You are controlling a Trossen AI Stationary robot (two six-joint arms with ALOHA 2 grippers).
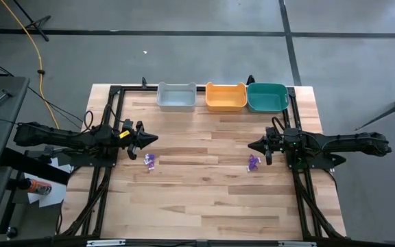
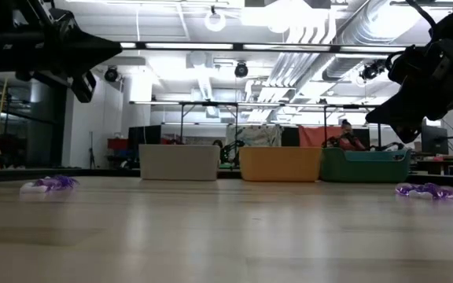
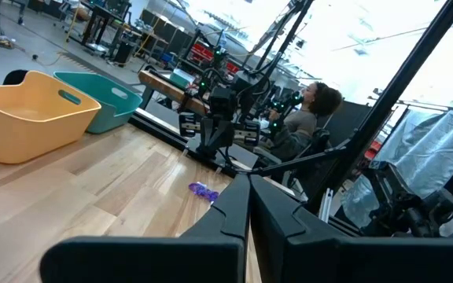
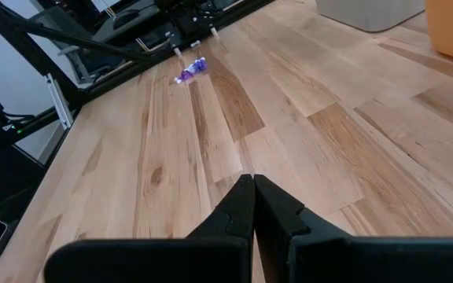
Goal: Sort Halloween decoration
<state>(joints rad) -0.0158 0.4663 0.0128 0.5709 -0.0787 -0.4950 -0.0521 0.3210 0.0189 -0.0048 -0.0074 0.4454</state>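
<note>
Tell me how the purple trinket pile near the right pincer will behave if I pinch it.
The purple trinket pile looks like tiny loose pieces, so a pinch probably lifts only some. They seem light and may scatter across the wooden table. They lie low and flat, so tipping seems unlikely.

Two small purple trinket piles (image 1: 150,160) (image 1: 254,162), one below each gripper; three bins: grey (image 1: 176,97), orange (image 1: 225,97), teal (image 1: 267,98).

Pale, blond-striped wooden table (image 1: 204,199) with darker brown streaks in the grain. Along its far edge, a light grey bin (image 1: 176,96), an orange bin (image 1: 225,96) and a teal bin (image 1: 267,97). Two little purple clusters of Halloween decoration (image 1: 149,160) (image 1: 254,162) glint bluish against the wood. Both arms are black, the left gripper (image 1: 155,139) showing a yellow spot behind it; the right gripper (image 1: 251,145) is dark all over.
</note>
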